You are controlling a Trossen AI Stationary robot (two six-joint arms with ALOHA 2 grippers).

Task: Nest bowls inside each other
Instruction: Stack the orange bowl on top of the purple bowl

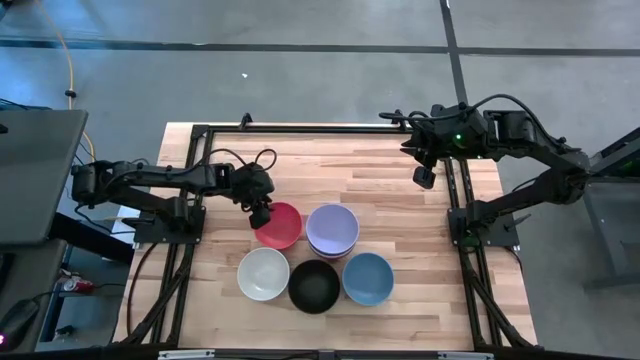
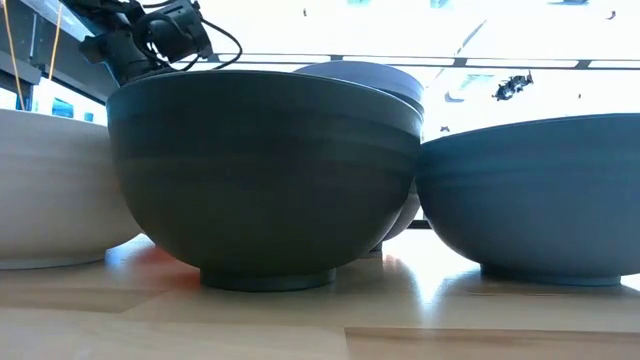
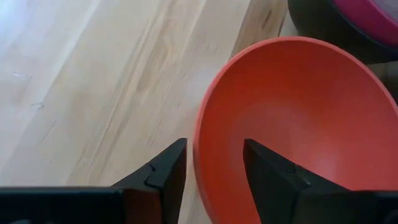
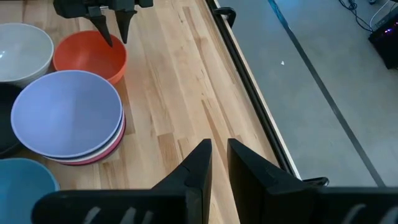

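Observation:
A red bowl (image 1: 279, 225) stands alone on the wooden table, left of a nested stack topped by a lavender bowl (image 1: 332, 229). White and magenta rims (image 4: 118, 134) show under the lavender one. Nearer the front edge stand a white bowl (image 1: 263, 274), a black bowl (image 1: 314, 285) and a blue bowl (image 1: 367, 278). My left gripper (image 3: 214, 146) is open at the red bowl's left rim (image 3: 198, 158), one finger outside the wall and one inside, with a gap showing on both sides. My right gripper (image 4: 216, 148) hangs high over the table's far right, open by a narrow slit and holding nothing.
Bare wood lies left of the red bowl and across the far half of the table. A black frame rail (image 4: 249, 93) runs along the right side under my right arm. In the low view the black bowl (image 2: 265, 170) fills the foreground and hides the red bowl.

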